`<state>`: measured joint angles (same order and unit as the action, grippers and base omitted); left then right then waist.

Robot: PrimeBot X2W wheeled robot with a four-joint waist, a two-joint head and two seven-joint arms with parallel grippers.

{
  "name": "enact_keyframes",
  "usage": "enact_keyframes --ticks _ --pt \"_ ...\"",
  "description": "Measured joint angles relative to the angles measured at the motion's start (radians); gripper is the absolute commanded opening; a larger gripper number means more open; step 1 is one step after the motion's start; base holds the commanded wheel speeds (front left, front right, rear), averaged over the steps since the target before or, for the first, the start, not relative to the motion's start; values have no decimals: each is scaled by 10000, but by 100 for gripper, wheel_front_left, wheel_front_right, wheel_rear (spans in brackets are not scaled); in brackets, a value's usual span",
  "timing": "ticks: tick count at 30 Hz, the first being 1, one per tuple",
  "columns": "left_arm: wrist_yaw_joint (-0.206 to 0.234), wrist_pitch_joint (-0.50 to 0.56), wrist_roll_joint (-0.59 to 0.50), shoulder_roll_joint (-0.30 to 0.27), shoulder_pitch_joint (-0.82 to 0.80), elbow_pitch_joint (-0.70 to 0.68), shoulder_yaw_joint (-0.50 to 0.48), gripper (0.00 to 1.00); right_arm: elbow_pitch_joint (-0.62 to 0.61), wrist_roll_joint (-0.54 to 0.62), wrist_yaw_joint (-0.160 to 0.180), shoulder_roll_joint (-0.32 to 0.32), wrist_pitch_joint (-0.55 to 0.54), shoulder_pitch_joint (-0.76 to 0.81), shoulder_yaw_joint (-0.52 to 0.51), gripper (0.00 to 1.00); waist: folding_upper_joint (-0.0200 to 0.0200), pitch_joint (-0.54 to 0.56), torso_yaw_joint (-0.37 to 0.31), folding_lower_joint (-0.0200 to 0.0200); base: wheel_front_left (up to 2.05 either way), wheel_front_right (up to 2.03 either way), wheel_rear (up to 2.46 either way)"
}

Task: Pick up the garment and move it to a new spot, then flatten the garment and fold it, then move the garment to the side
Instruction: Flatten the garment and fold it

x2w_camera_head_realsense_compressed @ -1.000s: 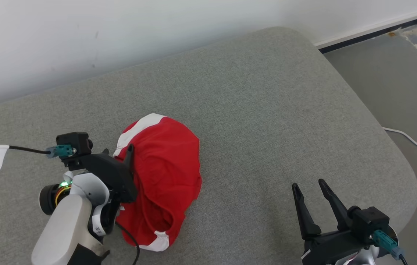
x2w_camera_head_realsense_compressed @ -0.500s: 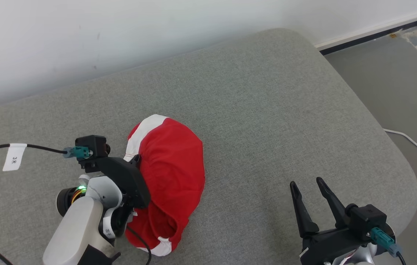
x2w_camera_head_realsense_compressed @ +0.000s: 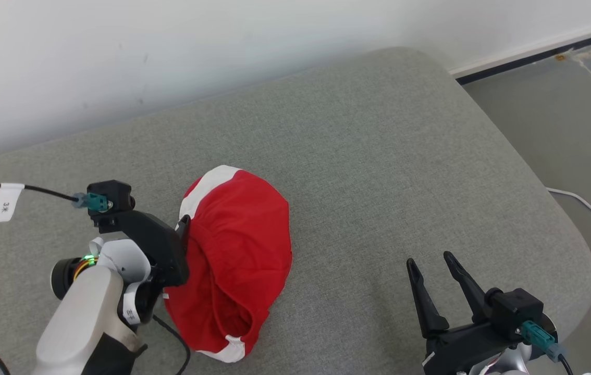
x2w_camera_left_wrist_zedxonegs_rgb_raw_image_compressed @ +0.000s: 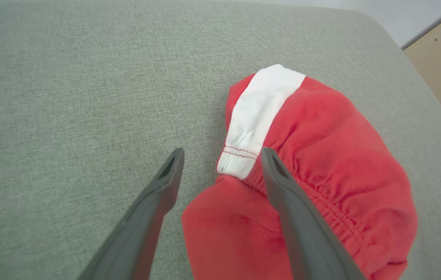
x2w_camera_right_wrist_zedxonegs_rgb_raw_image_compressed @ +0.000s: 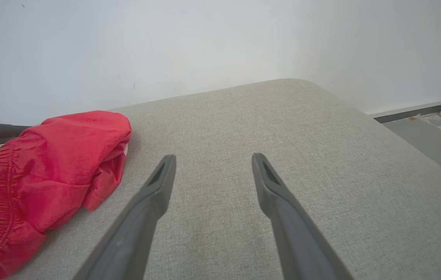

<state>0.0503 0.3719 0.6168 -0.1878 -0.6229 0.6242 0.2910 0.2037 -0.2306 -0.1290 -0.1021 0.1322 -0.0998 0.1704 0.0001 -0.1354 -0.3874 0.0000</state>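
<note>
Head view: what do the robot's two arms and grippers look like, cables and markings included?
The left gripper and right gripper each have two long dark tapered fingers and a black camera block with a teal plug. The left forearm is pale grey with a green light; its black cable bears a white tag.

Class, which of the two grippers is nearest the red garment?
The left gripper: its open fingers frame the garment's white band; the right gripper, also open, points over bare cushion.
</note>
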Motion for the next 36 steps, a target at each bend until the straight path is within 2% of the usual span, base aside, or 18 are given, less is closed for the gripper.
enact_keyframes --ticks 8,15,16,17,19,24,29,36 --pt "-418 882 -84 -397 -722 738 376 100 -42 -86 0 -25 17 -173 257 100 0 -354 -237 0 0 0 0" --pt "-773 1498 98 -307 -1021 1095 564 100 25 -130 0 6 178 -237 144 100 0 -797 -422 1 0 0 0" --pt "-802 1440 86 -313 -1076 1091 600 75 38 -130 0 17 180 -245 138 100 0 -834 -424 0 0 0 0" --pt "-859 1340 40 -320 -1151 1085 650 75 58 -130 0 29 184 -263 146 100 0 -861 -421 1 0 0 0" --pt "-947 1120 -48 -313 -1198 1076 736 2 94 -130 0 52 226 -331 173 100 0 -888 -396 1 0 0 0" --pt "-1133 675 -157 -247 -1255 1047 934 0 240 -128 0 109 263 -437 198 100 0 -793 -305 0 0 0 0" --pt "-1317 -991 -683 -123 -1961 313 1139 0 322 -128 0 125 267 -442 192 100 0 -633 -218 0 0 0 0" --pt "-1659 -2738 -1047 677 -3262 -1208 1891 0 408 -125 0 142 263 -438 155 100 0 -332 -137 0 0 0 0"
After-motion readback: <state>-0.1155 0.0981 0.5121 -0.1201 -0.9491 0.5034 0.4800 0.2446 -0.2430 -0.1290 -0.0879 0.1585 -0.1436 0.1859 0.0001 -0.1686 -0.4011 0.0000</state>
